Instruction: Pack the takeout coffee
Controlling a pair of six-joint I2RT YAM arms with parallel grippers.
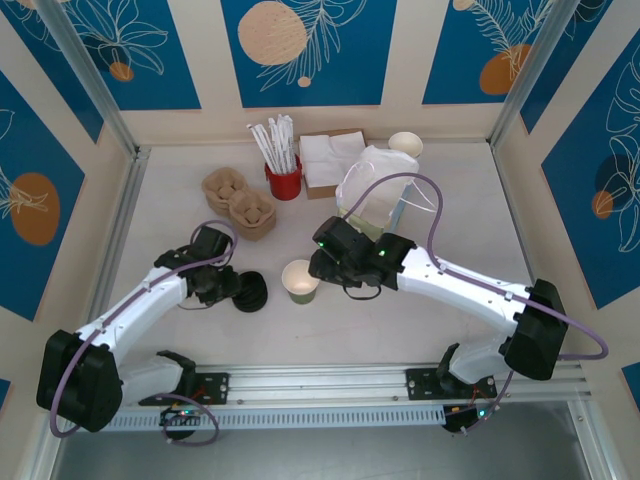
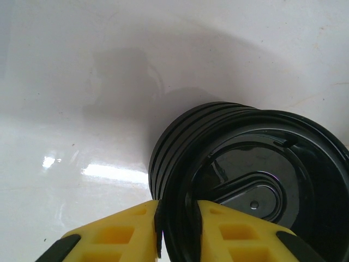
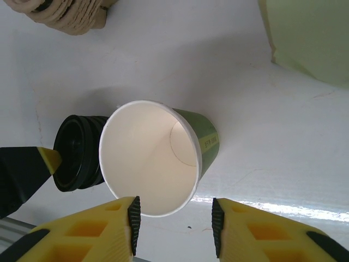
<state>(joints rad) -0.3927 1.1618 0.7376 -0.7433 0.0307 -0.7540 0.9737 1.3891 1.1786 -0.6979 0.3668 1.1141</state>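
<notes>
The takeout coffee cup (image 1: pixel 300 281) stands upright mid-table, with olive-green sides, a white inside and an open top without a lid (image 3: pixel 150 164). Just to its left a stack of black lids (image 1: pixel 251 292) stands upright. My left gripper (image 1: pixel 232 288) has its yellow fingers on either side of the rim of the nearest black lid (image 2: pixel 262 180), one pad outside and one inside, so the left gripper (image 2: pixel 179 229) is closing on it. My right gripper (image 1: pixel 318 268) stands open just right of the cup, and the cup's rim lies just beyond its pads (image 3: pixel 175 224).
Pulp cup carriers (image 1: pixel 240 203) (image 3: pixel 71 13) lie behind the lids. A red holder of straws (image 1: pixel 283 178), a box of napkins (image 1: pixel 330 160), a clear plastic bag (image 1: pixel 378 195) (image 3: pixel 308 38) and stacked white cups (image 1: pixel 405 143) stand at the back.
</notes>
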